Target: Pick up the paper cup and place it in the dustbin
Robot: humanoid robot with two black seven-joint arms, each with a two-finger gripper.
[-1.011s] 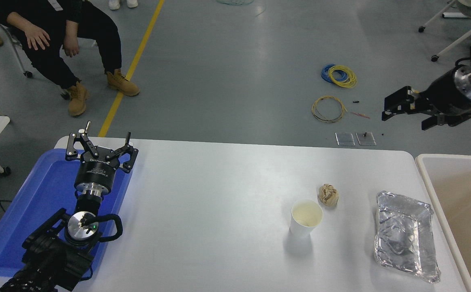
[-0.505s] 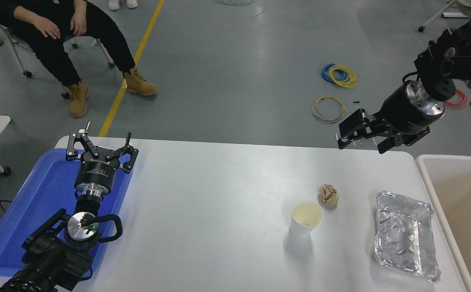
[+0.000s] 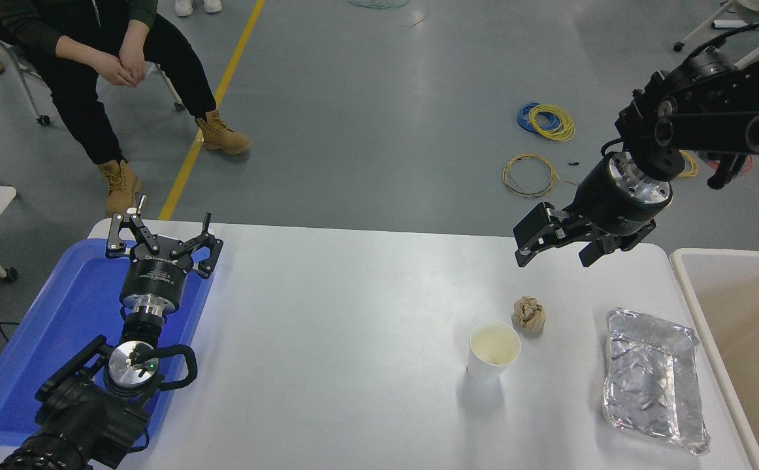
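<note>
At the far left the left gripper [image 3: 161,241] sits parked over the blue tray [image 3: 40,352], its fingers spread open and holding nothing, just as it was a second ago. A seated person [image 3: 102,59] is beyond the desk's [image 3: 327,313] far left corner. Moving right, the paper cup [image 3: 493,351] stands upright on the desk, right of centre: small, plain white, tapered, with a cream inside and a rolled rim, mouth up and looking empty. A crumpled brown paper ball [image 3: 528,314] lies just beyond it, near but apart. The real change is above these: over the last second the right gripper [image 3: 552,243] has swung in from the right edge and down toward the desk's far edge, fingers open and empty, now hanging beyond the ball. That reads as the approach to the cup, with the grasp not yet begun. Further right lies a crumpled foil tray [image 3: 654,382], and the dustbin [image 3: 686,274] waits at the right edge.
</note>
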